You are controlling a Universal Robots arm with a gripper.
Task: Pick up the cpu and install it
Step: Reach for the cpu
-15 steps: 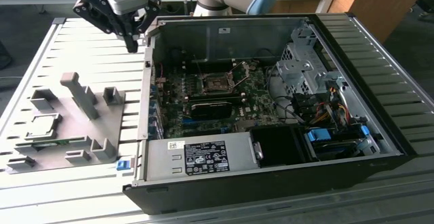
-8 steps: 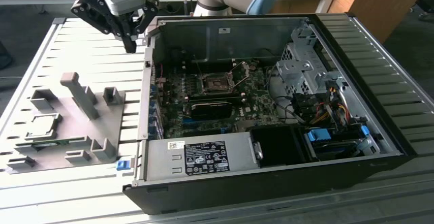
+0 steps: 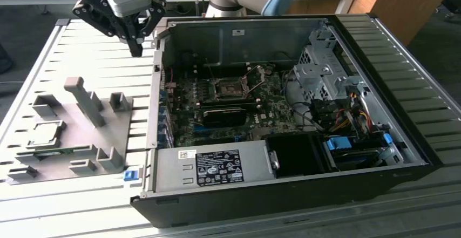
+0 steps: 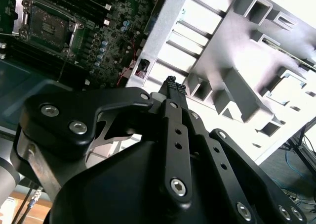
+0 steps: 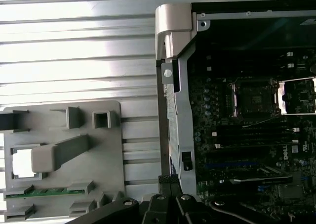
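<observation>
The cpu (image 3: 45,134) is a small silvery square lying in a pocket of the grey fixture plate (image 3: 75,140) at the exterior view's left. In the first wrist view the cpu (image 5: 22,163) shows as a bright square in that pocket. My gripper (image 3: 135,48) hangs high over the slatted table, behind the fixture and just outside the computer case's wall. Its fingers (image 4: 173,87) are shut together with nothing between them. The dark metal-framed socket (image 3: 232,90) sits on the motherboard inside the case, and the socket (image 5: 253,98) also appears in both wrist views.
The open computer case (image 3: 288,195) lies on the table, with a power supply (image 3: 212,167), drive cage (image 3: 320,68) and cable bundles (image 3: 346,114) inside. A green memory stick (image 5: 44,191) rests in the fixture beside the cpu. Upright grey posts (image 3: 85,100) rise from the fixture.
</observation>
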